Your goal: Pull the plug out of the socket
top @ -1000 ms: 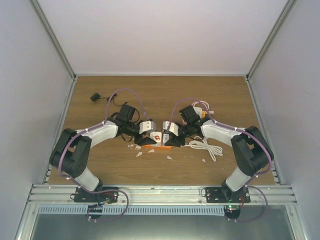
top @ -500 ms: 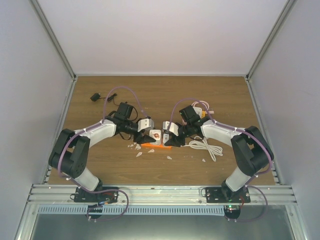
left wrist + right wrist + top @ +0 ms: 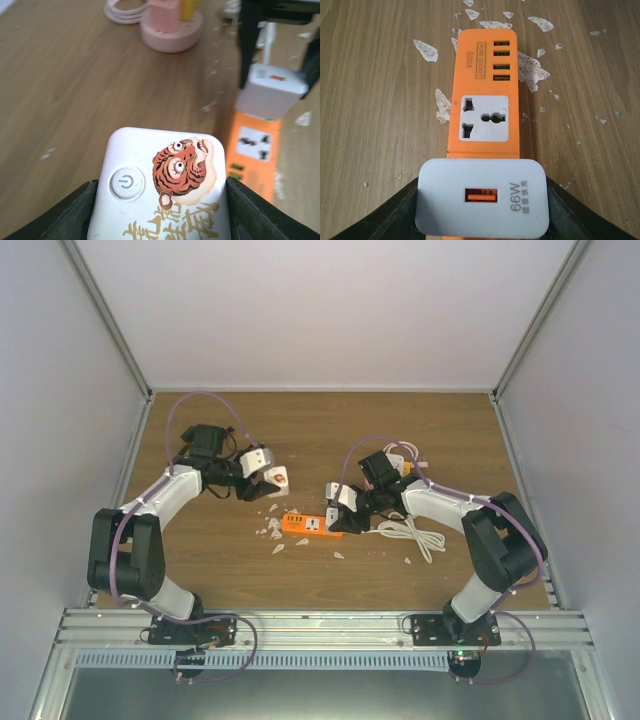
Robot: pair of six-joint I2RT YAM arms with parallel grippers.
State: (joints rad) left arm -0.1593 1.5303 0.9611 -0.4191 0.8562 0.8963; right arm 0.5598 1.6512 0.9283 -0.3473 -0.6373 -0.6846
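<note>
Plug (image 3: 165,192), white with a cartoon tiger face, sits clamped between your left fingers (image 3: 60,220), which are closed partway on its two sides. From above it is clear of the orange socket strip (image 3: 312,525), well apart from it at about ten o'clock. Its face carries a round power-symbol button and gold Chinese characters, cut off at the frame edge.

The strip lies flat on the wooden surface (image 3: 450,430) among white flakes (image 3: 272,533). It reads "S204" and "4USB SOCKET", with four USB slots and one bare universal outlet. At its three o'clock end your right fingers (image 3: 395,210) grip a white charger (image 3: 482,202) marked "66W", seated on the strip.

The pull looks done. Next, you would likely set the plug down away from the strip. Then ease the right fingers off the charger without dragging the strip.
</note>
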